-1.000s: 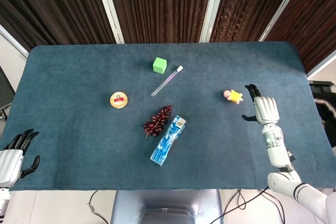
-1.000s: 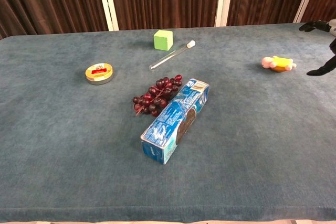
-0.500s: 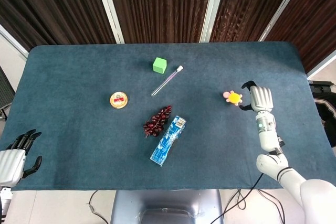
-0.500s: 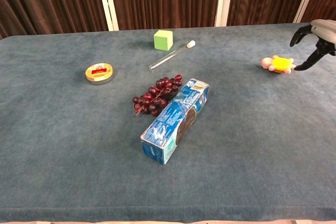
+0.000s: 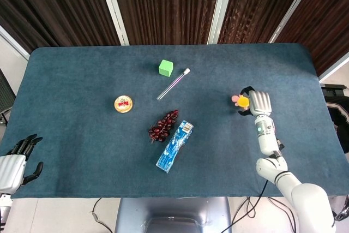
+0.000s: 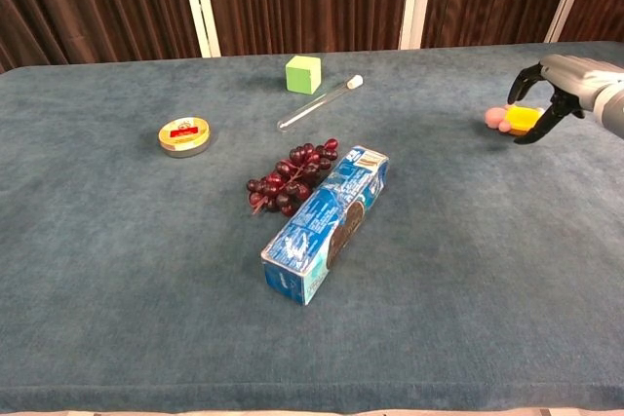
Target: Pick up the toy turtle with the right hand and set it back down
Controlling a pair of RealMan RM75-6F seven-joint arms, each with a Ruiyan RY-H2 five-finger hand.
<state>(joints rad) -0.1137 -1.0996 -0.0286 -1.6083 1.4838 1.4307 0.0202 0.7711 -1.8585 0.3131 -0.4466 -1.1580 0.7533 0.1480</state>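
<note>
- The left hand (image 5: 12, 162) rests at the near left corner of the table (image 5: 65, 80), with its fingers apart and holding nothing; it has stayed there during the last second.
- Near the middle lie a blue carton (image 6: 327, 222) and, touching its far side, a bunch of dark grapes (image 6: 290, 176). They have not moved.
- Further back are a small round tin (image 6: 184, 134), a test tube (image 6: 319, 103) and a green cube (image 6: 303, 73), all in the same places as before.
- The toy turtle (image 6: 515, 119) sits on the right side of the table, at the same spot as one second ago.
- The right hand (image 6: 549, 87) was beside the turtle one second ago, apart from it; now it has come over the toy, with the fingers curved around it. I cannot tell whether they already press on it.
- My judgement: the reach is finished and the grasp is beginning; the lift has not yet started.
</note>
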